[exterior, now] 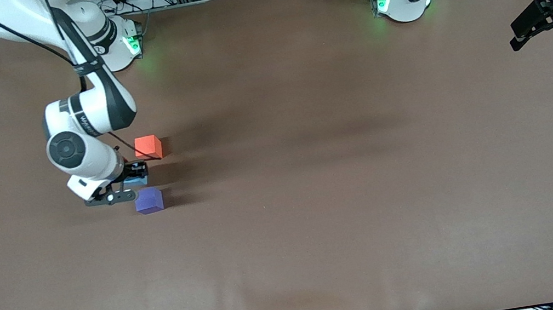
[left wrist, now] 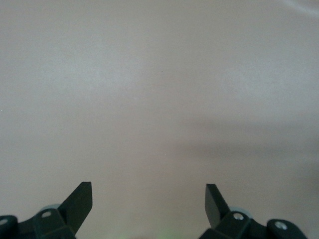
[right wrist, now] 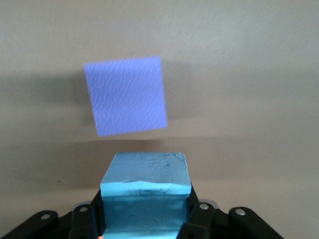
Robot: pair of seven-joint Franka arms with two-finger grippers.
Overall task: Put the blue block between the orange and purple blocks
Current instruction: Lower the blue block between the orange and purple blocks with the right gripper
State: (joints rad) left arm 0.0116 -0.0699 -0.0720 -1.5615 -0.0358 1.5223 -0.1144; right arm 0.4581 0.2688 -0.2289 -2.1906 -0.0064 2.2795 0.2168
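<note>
My right gripper [exterior: 132, 179] is shut on the light blue block [exterior: 137, 182], holding it over the gap between the orange block [exterior: 148, 147] and the purple block [exterior: 149, 200]. In the right wrist view the blue block [right wrist: 145, 186] fills the jaws of the right gripper [right wrist: 145, 216], with the purple block [right wrist: 125, 94] just ahead of it on the table. The blue block is held clear of the table. My left gripper [exterior: 539, 27] waits open and empty above the table's edge at the left arm's end. The left wrist view shows the left gripper [left wrist: 148, 191] over bare table.
The brown table cover [exterior: 317, 198] stretches wide around the three blocks. The right arm's forearm [exterior: 83, 124] hangs over the spot beside the orange block. Both arm bases stand along the table's robot-side edge.
</note>
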